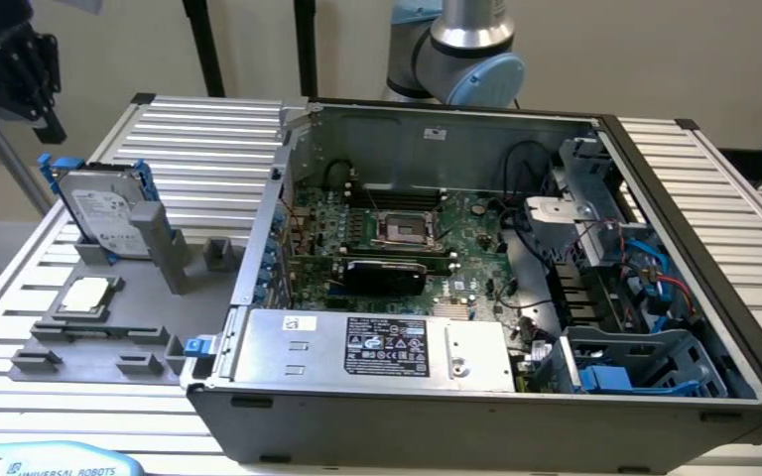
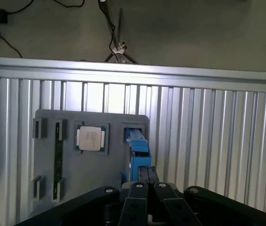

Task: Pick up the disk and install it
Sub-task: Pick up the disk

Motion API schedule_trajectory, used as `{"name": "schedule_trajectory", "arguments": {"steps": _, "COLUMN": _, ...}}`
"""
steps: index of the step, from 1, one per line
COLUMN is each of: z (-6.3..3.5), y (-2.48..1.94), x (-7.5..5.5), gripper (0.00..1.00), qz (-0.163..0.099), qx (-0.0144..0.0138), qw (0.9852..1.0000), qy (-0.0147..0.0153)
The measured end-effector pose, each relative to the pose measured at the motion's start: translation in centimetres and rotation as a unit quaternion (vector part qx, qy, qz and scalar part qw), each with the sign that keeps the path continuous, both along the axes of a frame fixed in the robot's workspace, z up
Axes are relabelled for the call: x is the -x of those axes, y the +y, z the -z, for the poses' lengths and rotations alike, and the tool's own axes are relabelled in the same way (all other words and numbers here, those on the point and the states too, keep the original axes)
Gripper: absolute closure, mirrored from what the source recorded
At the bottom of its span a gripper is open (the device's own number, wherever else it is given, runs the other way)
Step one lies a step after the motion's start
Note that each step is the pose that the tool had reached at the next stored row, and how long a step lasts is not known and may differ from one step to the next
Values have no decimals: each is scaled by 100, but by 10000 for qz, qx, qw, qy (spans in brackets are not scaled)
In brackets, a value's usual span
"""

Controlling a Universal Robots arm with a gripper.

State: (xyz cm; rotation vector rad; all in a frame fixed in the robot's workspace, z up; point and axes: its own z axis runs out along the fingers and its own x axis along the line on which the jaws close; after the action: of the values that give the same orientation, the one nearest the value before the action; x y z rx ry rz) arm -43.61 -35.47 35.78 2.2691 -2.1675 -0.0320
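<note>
Pick-up step; grasp not yet made. We found disk [image 1: 100, 210] upright in grey fixture [image 2: 46, 160] slot, beside chip [image 2: 89, 139]. Gripper [image 2: 147, 170] hovered above fixture, fingers together, empty. We judged grasp needed fingers parted astride carrier.

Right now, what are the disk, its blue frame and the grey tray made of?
Disk: looks like metal; its face is silver-grey with a dull shine.
Blue frame: probably plastic, since the colour is bright and even with no glint.
Tray: likely matte grey plastic with blocky moulded shapes, though it could be painted metal.
</note>
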Motion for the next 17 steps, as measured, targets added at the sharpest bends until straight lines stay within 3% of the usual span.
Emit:
{"name": "schedule_trajectory", "arguments": {"steps": 10, "z": 9, "y": -17, "x": -17, "gripper": 89, "qz": -29, "qx": 0, "qw": 10000, "qy": 0}}
{"name": "schedule_trajectory", "arguments": {"steps": 11, "z": 9, "y": -17, "x": -17, "gripper": 82, "qz": -29, "qx": 0, "qw": 10000, "qy": 0}}
{"name": "schedule_trajectory", "arguments": {"steps": 14, "z": 9, "y": -17, "x": -18, "gripper": 76, "qz": -29, "qx": 0, "qw": 10000, "qy": 0}}
{"name": "schedule_trajectory", "arguments": {"steps": 16, "z": 10, "y": -17, "x": -18, "gripper": 64, "qz": -29, "qx": 0, "qw": 10000, "qy": 0}}
{"name": "schedule_trajectory", "arguments": {"steps": 17, "z": 12, "y": -17, "x": -19, "gripper": 64, "qz": -29, "qx": 0, "qw": 10000, "qy": 0}}
